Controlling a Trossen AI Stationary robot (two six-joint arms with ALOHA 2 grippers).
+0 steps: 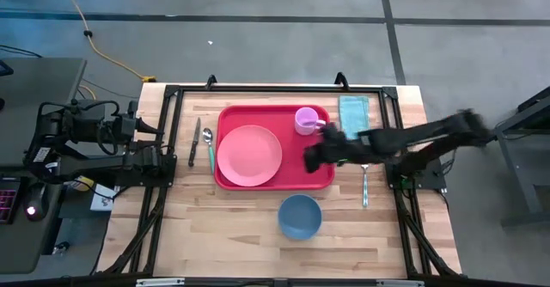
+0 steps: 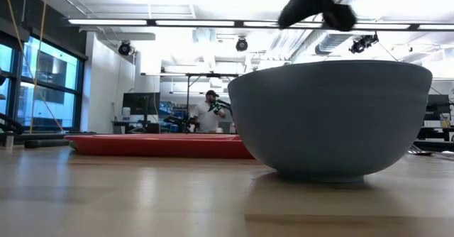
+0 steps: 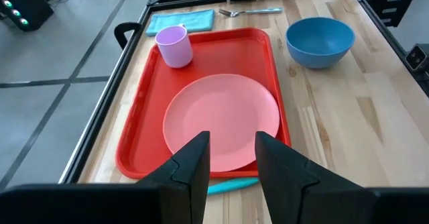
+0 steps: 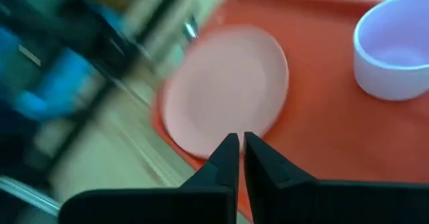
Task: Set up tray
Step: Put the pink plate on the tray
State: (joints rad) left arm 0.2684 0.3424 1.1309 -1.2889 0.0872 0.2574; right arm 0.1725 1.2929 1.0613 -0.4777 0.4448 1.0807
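I've got the right pincer [image 1: 314,156] clenched and empty over the tray [image 1: 320,177] mid-table, near the cup [image 1: 306,120] — a careless sweep could topple it — while the left pincer [image 3: 231,158], released, waits off the tray's far side.
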